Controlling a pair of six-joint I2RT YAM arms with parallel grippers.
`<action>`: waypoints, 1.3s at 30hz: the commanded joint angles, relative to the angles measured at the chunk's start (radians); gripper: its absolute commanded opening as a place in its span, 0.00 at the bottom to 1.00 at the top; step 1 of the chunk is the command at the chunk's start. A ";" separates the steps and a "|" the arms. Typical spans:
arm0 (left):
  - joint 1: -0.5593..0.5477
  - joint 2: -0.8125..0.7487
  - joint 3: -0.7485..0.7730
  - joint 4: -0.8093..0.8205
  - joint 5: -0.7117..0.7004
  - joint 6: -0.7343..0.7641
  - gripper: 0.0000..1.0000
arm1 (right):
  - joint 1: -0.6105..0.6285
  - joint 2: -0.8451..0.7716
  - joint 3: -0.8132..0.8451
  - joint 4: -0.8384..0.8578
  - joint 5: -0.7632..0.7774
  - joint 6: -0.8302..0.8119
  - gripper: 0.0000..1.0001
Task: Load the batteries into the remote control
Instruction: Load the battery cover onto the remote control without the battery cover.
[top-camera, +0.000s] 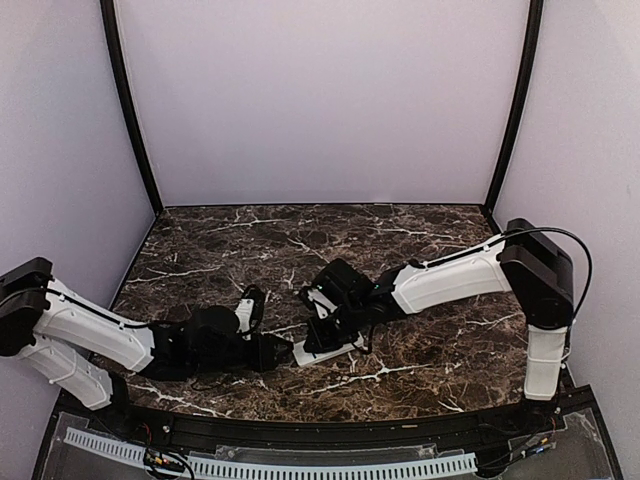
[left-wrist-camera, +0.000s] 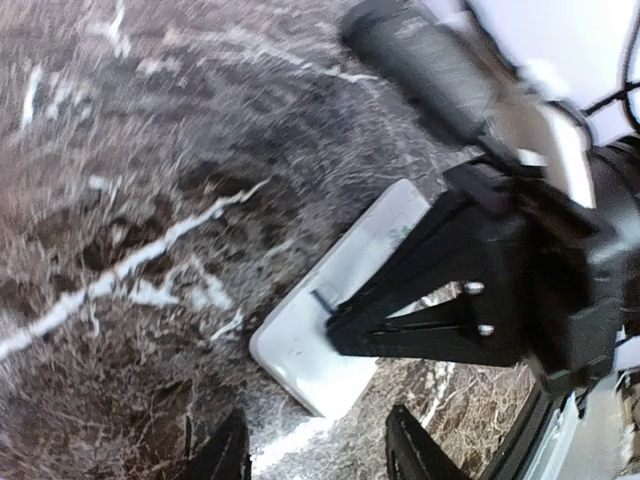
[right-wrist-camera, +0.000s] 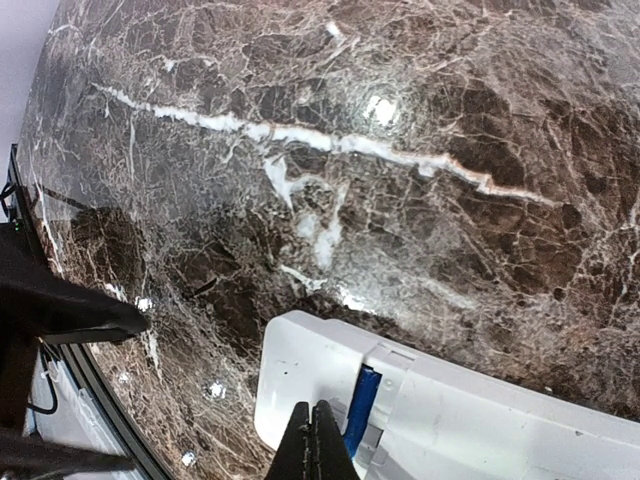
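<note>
Desk (top-camera: 420, 230): dark marble.
Remote (right-wrist-camera: 480, 420): white, lies on desk, back up, bay uncovered.
Right pincer (right-wrist-camera: 318, 440): closed, tips at bay edge, gripping nothing.
Left pincer (left-wrist-camera: 318, 418): open, empty, just beside remote's end.
Battery (right-wrist-camera: 362, 400): 1 blue, in bay; 2nd unseen.
Risk: closed tips pressing off-centre may skid the remote or pop the battery loose.
</note>
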 joint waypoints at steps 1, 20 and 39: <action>-0.034 -0.150 0.070 -0.253 -0.103 0.353 0.47 | -0.010 0.015 -0.041 -0.051 0.014 0.002 0.00; -0.133 0.175 0.327 -0.696 -0.218 0.532 0.20 | -0.030 0.004 -0.092 0.007 -0.029 -0.003 0.00; -0.060 0.246 0.318 -0.569 -0.082 0.539 0.16 | -0.044 -0.021 -0.163 0.069 -0.048 0.051 0.00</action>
